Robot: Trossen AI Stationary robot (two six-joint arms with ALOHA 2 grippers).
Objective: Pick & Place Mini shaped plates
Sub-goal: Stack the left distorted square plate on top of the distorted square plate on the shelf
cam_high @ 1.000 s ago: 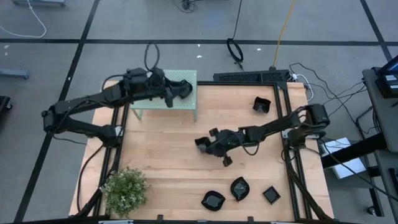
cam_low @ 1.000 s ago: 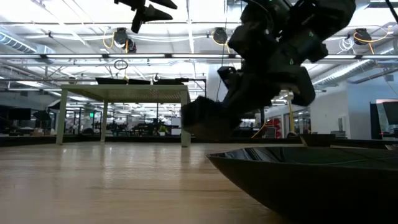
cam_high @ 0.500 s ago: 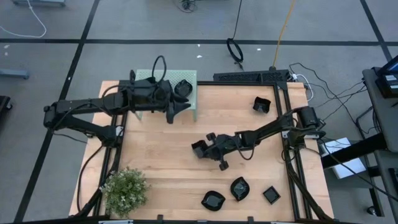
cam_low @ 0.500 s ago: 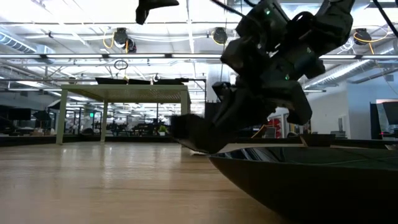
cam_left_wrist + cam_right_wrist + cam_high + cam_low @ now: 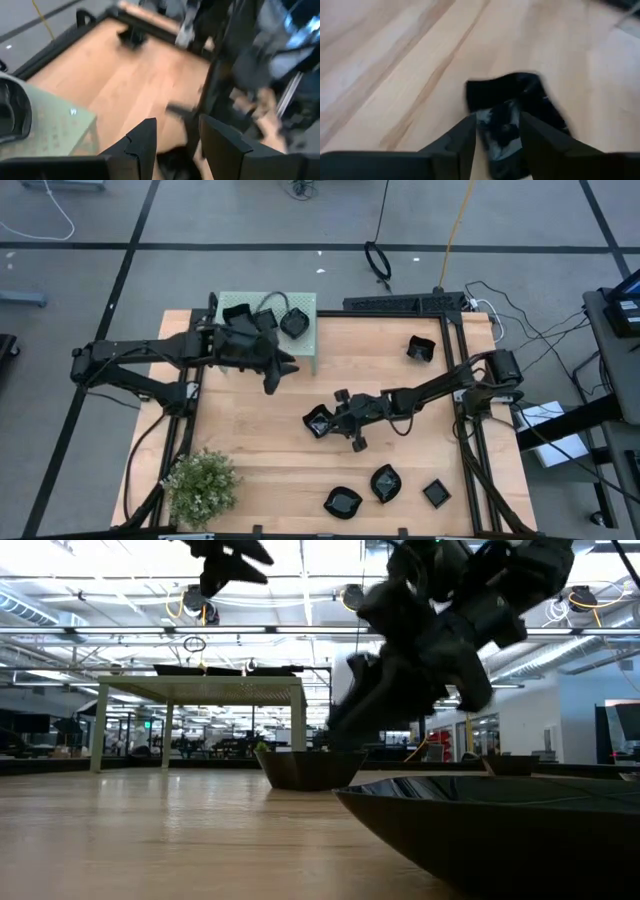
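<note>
change since earlier frames: the square plate (image 5: 319, 421) that hung tilted under the right gripper (image 5: 335, 418) now sits flat on the table (image 5: 400, 395) in mid-board; the left arm has drawn back off the green stand (image 5: 305, 330) toward its front edge.
right gripper: jaws parted, nothing gripped; the wrist view shows the plate (image 5: 512, 122) lying just ahead of the fingers (image 5: 454, 145), apparently free of them.
left gripper: (image 5: 280, 368) fingers (image 5: 142, 142) apart with nothing between them, hanging past the front edge of the stand, above bare wood.
plates on stand: three dark plates on the green top, two angular (image 5: 238, 315) and one rounder (image 5: 292, 323).
plates on table: one square at the far right corner (image 5: 421, 348); three in a row along the near edge, a round one (image 5: 343, 502), a leaf-shaped one (image 5: 385, 482), a small square (image 5: 436, 494).
step in hand (judged): release of the mid-table plate and retreat of the right arm.
how to do it well: lift straight up before any sideways travel, so that a fingertip does not catch the raised rim and drag or flip the plate; keep the jaws wide until clear.
watch for: glossy dish on smooth wood should slide easily at a light knock.
other item: potted plant (image 5: 200, 483) at the near left corner, well apart from the work.
</note>
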